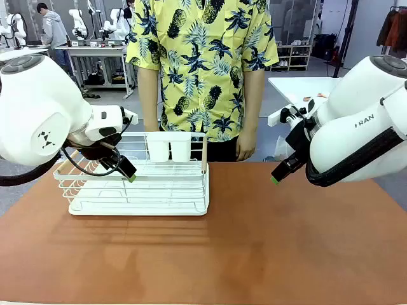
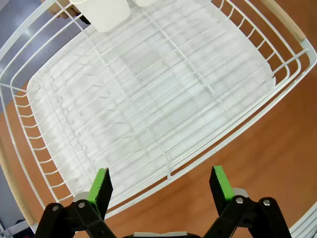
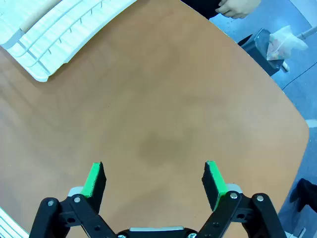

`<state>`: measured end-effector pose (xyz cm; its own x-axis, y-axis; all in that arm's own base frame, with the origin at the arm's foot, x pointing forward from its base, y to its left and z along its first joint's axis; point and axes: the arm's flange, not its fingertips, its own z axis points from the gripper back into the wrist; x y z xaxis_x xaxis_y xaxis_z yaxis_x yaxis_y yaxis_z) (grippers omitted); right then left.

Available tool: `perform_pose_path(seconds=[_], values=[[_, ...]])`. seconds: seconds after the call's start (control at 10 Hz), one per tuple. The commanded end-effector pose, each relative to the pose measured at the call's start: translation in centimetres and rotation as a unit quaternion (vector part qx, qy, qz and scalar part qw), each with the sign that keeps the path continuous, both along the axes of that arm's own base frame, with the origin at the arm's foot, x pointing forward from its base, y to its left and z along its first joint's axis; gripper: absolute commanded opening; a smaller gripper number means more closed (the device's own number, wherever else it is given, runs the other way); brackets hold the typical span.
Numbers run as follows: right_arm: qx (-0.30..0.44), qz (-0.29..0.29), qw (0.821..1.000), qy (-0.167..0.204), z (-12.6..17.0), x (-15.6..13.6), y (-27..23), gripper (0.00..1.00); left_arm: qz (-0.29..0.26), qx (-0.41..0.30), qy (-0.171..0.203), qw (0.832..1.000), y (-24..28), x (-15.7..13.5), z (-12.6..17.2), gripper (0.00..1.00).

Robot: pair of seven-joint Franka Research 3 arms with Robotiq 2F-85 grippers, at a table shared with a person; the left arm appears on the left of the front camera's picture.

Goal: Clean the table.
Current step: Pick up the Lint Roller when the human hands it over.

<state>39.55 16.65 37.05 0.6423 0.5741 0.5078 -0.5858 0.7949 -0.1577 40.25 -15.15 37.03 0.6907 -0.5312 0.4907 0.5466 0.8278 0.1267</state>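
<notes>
Table: reddish-brown top, spans the front view between robot and person.
Dish rack: white wire, on the table's left far part; two white containers at its far side.
Left end effector: released, jaws wide, over the rack's edge.
Right end effector: released, above the table top, right of the rack.
Person: stands at the far edge.

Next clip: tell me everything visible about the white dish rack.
The dish rack is a white wire basket over a ribbed white drain tray, seemingly coated metal and plastic. Pale wooden handles cap both ends, and two white cups hang on its far side. It sits upright and level on the reddish-brown table, left of centre, in front of the person. The open left claw hovers over its rim, apparently not touching.
</notes>
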Motion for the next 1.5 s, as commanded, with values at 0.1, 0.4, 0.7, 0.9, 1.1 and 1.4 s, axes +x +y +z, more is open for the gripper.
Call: perform_pose_path(seconds=[0.1, 0.4, 0.7, 0.9, 1.1, 1.4], values=[[0.000, 0.000, 1.000, 0.000, 0.0, 0.0, 0.0, 1.00, 0.001, -0.001, -0.003, 1.000, 0.0, 0.1, 0.2, 1.00], [0.000, 0.000, 1.000, 0.000, 0.0, 0.0, 0.0, 1.00, 0.001, -0.001, -0.003, 1.000, 0.0, 0.1, 0.2, 1.00], [0.000, 0.000, 1.000, 0.000, 0.0, 0.0, 0.0, 1.00, 0.001, -0.001, -0.003, 1.000, 0.0, 0.1, 0.2, 1.00], [0.000, 0.000, 1.000, 0.000, 0.0, 0.0, 0.0, 1.00, 0.001, -0.001, -0.003, 1.000, 0.0, 0.1, 0.2, 1.00], [0.041, -0.006, 0.999, 0.000, 3.7, 0.3, -1.0, 1.00, -0.001, -0.044, 0.019, 0.999, 0.8, 1.2, 3.6, 1.00], [0.312, -0.001, 0.936, 0.164, 13.0, 1.3, -9.9, 1.00, 0.014, -0.319, 0.219, 0.922, 11.2, 2.2, 13.2, 1.00]])
